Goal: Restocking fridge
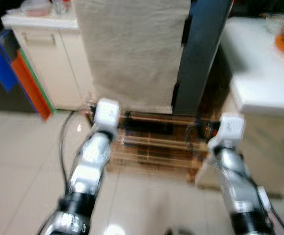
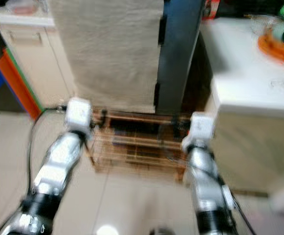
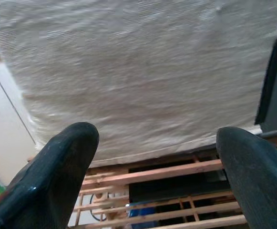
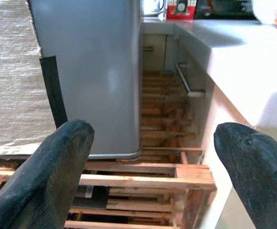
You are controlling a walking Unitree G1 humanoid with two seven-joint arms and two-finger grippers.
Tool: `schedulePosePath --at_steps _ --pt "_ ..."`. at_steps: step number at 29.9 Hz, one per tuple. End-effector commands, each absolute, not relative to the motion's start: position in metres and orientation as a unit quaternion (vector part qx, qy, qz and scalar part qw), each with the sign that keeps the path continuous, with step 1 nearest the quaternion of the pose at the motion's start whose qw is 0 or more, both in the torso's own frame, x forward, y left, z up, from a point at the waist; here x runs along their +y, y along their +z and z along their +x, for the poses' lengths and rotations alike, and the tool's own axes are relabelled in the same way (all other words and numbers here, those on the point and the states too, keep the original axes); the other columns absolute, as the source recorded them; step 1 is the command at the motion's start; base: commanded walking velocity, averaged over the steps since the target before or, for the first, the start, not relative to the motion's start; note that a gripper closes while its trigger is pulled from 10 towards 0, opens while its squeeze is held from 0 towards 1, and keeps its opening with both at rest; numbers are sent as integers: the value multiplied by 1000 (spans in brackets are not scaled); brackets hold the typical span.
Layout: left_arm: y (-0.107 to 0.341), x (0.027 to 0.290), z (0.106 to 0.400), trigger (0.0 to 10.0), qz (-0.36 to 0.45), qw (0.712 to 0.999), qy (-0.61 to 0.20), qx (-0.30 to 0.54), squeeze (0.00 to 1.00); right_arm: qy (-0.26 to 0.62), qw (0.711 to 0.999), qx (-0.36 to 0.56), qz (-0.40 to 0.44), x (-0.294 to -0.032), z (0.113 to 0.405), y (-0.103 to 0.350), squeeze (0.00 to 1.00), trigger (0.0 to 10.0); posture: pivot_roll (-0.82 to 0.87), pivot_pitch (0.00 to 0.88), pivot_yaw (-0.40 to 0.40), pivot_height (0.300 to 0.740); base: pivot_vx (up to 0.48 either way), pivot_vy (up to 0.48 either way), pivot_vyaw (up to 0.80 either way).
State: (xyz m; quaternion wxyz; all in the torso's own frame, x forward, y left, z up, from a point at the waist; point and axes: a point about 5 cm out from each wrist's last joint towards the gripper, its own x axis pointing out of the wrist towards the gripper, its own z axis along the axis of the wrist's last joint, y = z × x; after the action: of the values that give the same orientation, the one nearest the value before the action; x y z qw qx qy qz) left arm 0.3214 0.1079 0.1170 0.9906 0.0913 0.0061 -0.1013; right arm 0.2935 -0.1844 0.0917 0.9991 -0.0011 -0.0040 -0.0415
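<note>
Fridge (image 1: pixel 200 54), a tall, smooth grey slab, stands at 12 o'clock on a slatted wooden pallet (image 1: pixel 151 147), probably to keep it off the tiled floor. Coarse beige cloth (image 1: pixel 132 49) drapes over its front at 11. Left pincer (image 3: pixel 152 157) and right pincer (image 4: pixel 152 157) hover spread wide, empty, before the pallet. White table (image 1: pixel 259 73) sits at 2.

A cloth-draped fridge (image 1: pixel 132 54) stands on a wooden pallet (image 1: pixel 151 147). A cabinet (image 1: pixel 49 58) stands to its left, a counter (image 1: pixel 259 73) to its right.
</note>
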Motion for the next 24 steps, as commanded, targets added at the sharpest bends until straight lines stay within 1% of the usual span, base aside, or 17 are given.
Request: schedulePosePath --at_steps 1,9,14,24 --pt "112 119 322 10000 96 991 -91 18 0 -33 999 -10 3 -177 293 93 0 10000 9 5 33 740 0 480 0" --pt "112 119 322 10000 83 992 -94 21 0 -33 999 -5 6 -177 292 91 0 10000 4 17 35 740 0 480 0" --pt "111 118 322 10000 82 992 -98 21 0 -35 999 -5 8 -178 291 91 0 10000 2 20 33 740 0 480 -800" --pt "108 115 321 10000 79 991 -102 25 0 -33 999 -6 2 -177 290 91 0 10000 -5 22 35 740 0 480 0"
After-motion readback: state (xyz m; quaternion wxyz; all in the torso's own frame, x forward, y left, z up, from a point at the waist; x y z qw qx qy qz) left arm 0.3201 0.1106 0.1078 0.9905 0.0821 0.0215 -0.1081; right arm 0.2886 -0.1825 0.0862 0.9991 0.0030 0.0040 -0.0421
